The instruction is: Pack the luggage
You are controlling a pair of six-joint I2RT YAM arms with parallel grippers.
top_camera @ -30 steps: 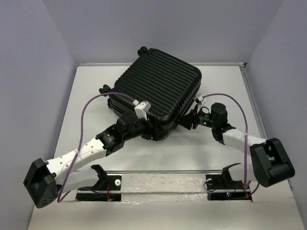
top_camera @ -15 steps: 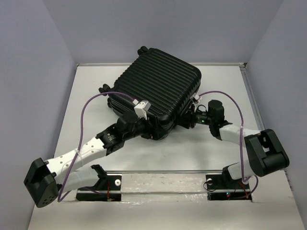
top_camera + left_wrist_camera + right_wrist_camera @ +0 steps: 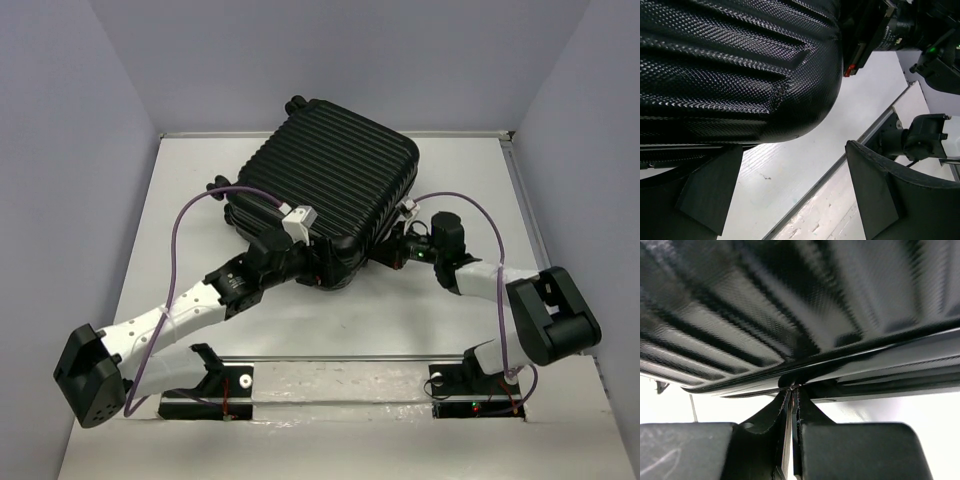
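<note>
The luggage (image 3: pixel 330 175), a large black ribbed hard-shell suitcase, lies closed and flat on the white table, its wheels at the far edge. My left gripper (image 3: pixel 318 268) is open at the suitcase's near corner. In the left wrist view the jaws stand wide apart (image 3: pixel 790 195) below the rounded corner of the shell (image 3: pixel 740 75), holding nothing. My right gripper (image 3: pixel 392 255) is at the near right side of the suitcase. In the right wrist view it is shut (image 3: pixel 792 440) on a black zipper pull tab (image 3: pixel 790 405) that hangs from the seam between the shells (image 3: pixel 790 300).
Grey walls enclose the table on the left, the back and the right. A metal strip (image 3: pixel 340 357) runs across the table in front of the two arm bases. The right arm's wrist (image 3: pixel 935 55) shows close beside the left gripper. Purple cables loop above both arms.
The right arm's elbow has swung in toward the suitcase and its gripper has closed. The left wrist has hardly moved.
</note>
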